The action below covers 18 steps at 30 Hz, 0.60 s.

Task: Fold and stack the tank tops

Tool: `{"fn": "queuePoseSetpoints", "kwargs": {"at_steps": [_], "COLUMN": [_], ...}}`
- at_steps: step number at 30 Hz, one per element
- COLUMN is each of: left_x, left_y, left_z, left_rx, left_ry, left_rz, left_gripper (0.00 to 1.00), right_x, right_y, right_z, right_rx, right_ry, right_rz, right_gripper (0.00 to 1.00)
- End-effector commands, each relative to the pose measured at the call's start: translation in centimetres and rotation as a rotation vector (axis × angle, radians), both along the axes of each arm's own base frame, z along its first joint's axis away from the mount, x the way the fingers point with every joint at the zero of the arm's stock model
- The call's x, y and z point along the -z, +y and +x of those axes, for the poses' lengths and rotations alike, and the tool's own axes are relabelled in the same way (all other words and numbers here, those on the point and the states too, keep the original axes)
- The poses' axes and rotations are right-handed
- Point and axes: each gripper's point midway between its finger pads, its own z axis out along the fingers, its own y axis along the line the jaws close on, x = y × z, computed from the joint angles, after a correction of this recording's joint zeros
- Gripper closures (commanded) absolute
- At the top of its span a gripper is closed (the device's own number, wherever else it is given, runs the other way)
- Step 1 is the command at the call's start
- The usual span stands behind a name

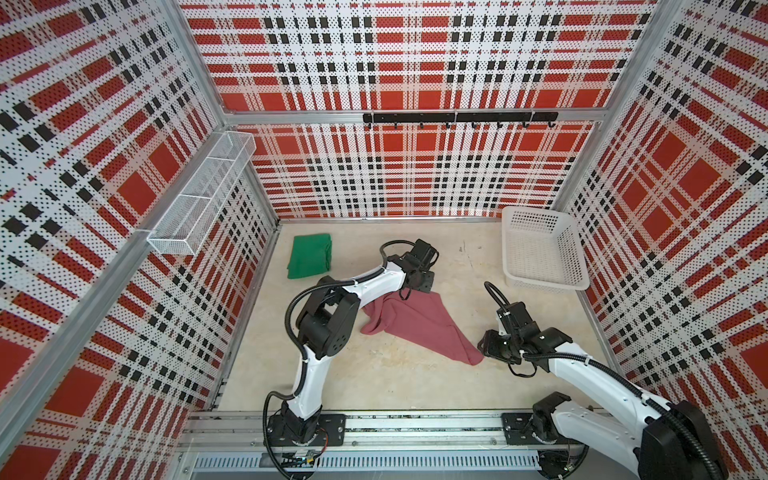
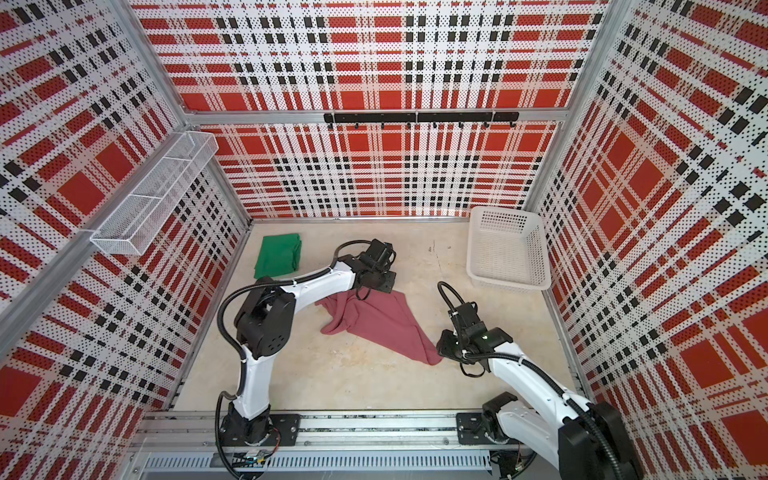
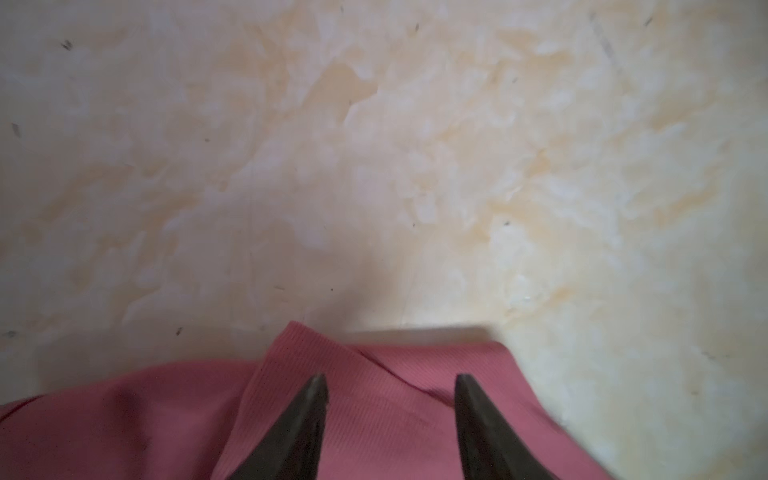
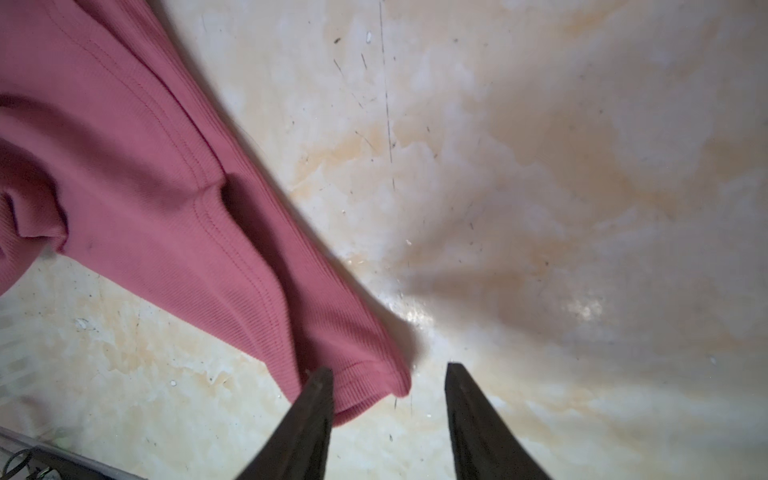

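Our right tool (image 4: 388,368), spread and empty, straddles the near corner of the pink tank top (image 1: 419,322); our left tool (image 3: 390,377), likewise spread, its far corner.

I am reading no words, labels, brand marks, numbers or signs in any view; nothing legible is showing anywhere around me.

tabletop (image 1: 415,382): beige, blotchy, kinda scuffed
pink tank top (image 1: 419,324): rumpled on it, one corner under the jaws of the left gripper (image 3: 390,378), another right at the right gripper (image 4: 389,368)
green tank top (image 1: 309,255): folded, well apart from both
basket (image 1: 540,286): well beyond the right jaws
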Motion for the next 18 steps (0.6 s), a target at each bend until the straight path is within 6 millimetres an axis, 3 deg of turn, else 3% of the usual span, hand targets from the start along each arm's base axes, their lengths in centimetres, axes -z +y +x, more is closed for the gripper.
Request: {"fn": "queuePoseSetpoints", "kwargs": {"at_steps": [1, 6, 11, 14, 18], "left_x": [0.2, 2.2, 2.5, 2.1, 0.7], "left_y": [-0.8, -1.0, -1.2, -1.2, -1.5], "left_z": [0.7, 0.6, 0.8, 1.3, 2.8], "left_rx": [0.043, 0.038, 0.036, 0.029, 0.026], "left_ry": [0.007, 0.043, 0.044, 0.031, -0.002], "left_rz": [0.005, 0.013, 0.007, -0.003, -0.037], "left_gripper": [0.46, 0.60, 0.82, 0.99, 1.00], "right_x": [0.4, 2.1, 3.1, 2.9, 2.0], "right_y": [0.5, 2.0, 2.4, 2.3, 2.6], "right_z": [0.2, -0.6, -0.1, 1.0, 3.7], "right_rx": [0.015, -0.024, -0.022, -0.021, -0.012], "right_ry": [0.001, 0.049, 0.055, 0.030, -0.054], "right_rz": [0.009, 0.000, -0.001, -0.030, -0.058], "right_gripper": [0.52, 0.54, 0.61, 0.74, 0.99]}}
